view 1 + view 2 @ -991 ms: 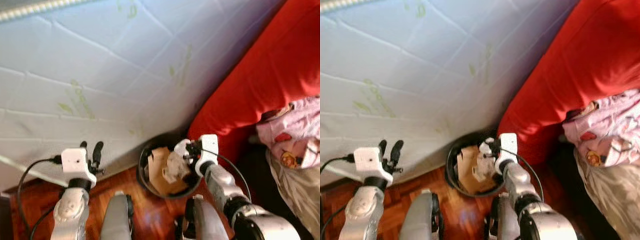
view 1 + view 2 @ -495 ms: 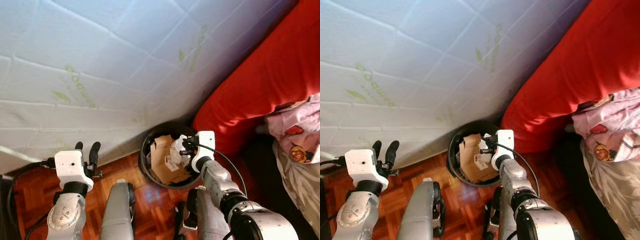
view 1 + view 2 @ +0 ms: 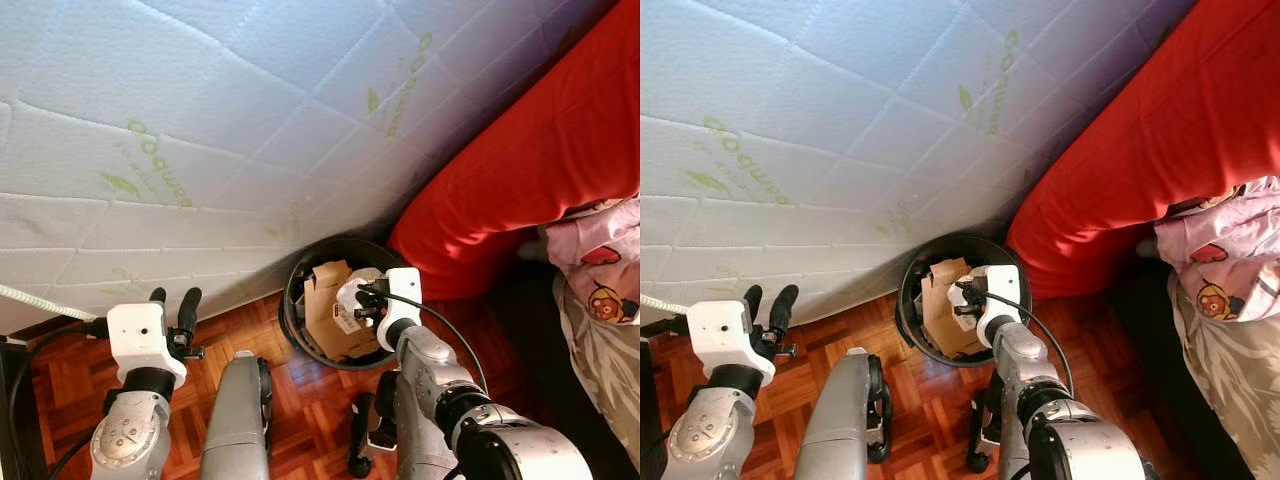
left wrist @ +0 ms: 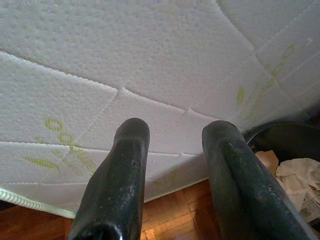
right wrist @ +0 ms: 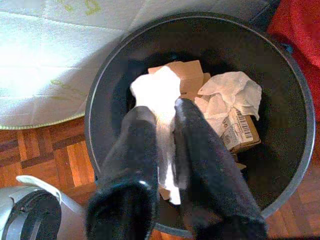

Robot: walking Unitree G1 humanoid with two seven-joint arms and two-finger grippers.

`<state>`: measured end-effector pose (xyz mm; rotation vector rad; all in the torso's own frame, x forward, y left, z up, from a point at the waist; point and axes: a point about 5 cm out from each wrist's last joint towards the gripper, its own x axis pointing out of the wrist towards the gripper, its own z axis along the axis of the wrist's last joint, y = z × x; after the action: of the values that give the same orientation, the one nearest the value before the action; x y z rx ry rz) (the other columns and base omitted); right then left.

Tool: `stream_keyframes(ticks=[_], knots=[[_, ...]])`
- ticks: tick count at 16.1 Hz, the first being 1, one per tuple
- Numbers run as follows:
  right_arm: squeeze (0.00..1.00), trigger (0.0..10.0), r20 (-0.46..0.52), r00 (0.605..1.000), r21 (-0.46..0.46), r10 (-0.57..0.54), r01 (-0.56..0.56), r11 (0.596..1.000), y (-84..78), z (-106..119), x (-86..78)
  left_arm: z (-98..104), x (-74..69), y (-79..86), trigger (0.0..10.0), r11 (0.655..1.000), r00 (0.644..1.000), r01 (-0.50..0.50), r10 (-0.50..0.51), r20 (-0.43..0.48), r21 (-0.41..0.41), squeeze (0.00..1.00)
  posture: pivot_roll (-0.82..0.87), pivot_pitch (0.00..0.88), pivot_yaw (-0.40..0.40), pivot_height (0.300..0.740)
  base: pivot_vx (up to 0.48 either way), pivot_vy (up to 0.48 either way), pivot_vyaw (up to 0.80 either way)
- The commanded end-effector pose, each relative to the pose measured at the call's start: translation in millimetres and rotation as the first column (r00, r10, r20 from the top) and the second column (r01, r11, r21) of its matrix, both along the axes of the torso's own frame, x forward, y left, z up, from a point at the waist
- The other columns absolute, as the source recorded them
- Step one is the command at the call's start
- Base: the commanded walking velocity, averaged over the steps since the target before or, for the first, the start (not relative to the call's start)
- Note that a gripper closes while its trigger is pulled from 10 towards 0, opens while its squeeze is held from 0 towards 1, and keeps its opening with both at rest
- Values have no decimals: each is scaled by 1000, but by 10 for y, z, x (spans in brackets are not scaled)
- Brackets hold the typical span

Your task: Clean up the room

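While the robot looks down at a wooden parquet floor (image 3: 320, 400), its right pincer (image 5: 162, 112) hangs over the open top of a round black trash bin (image 5: 300, 125), its two black fingers (image 5: 200, 150) closed on a piece of white crumpled paper (image 5: 156, 92). That paper is pinched between the fingers above the bin's contents and hangs down between them. Inside the bin lie brown cardboard pieces (image 5: 187, 75), another wad of white paper (image 5: 230, 95) and a small carton with a barcode (image 5: 242, 131).

From the head cameras, the bin (image 3: 300, 330) stands on the floor against the side of a white quilted mattress (image 3: 200, 120) printed with green leaf marks, just beside a red cushion or bedding (image 3: 530, 170) on the robot's right. Pink patterned fabric (image 3: 600, 260) lies at the far right.

On the robot's left, the left pincer (image 4: 175, 165) is held up near the mattress, well apart from the bin, its fingers (image 4: 125, 175) spread open with nothing between them. A black cable (image 3: 50, 335) runs from that wrist.
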<state>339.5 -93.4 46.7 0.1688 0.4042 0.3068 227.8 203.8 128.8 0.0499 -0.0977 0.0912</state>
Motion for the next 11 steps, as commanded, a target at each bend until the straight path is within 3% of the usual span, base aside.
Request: stream_keyframes(ticks=[1,11], knots=[[1000,10000,-50,999,-7,-3,3,1000,4,-112,-80,-55,-59,14,10000,1000,999,-14,13,-37,-17,0,342,505,-65,633,0,0,0],[1000,10000,-53,999,-8,-4,3,1000,11,-113,-80,-54,-57,-5,10000,1000,999,-7,6,-52,-18,0,351,505,-63,633,0,0,0]])
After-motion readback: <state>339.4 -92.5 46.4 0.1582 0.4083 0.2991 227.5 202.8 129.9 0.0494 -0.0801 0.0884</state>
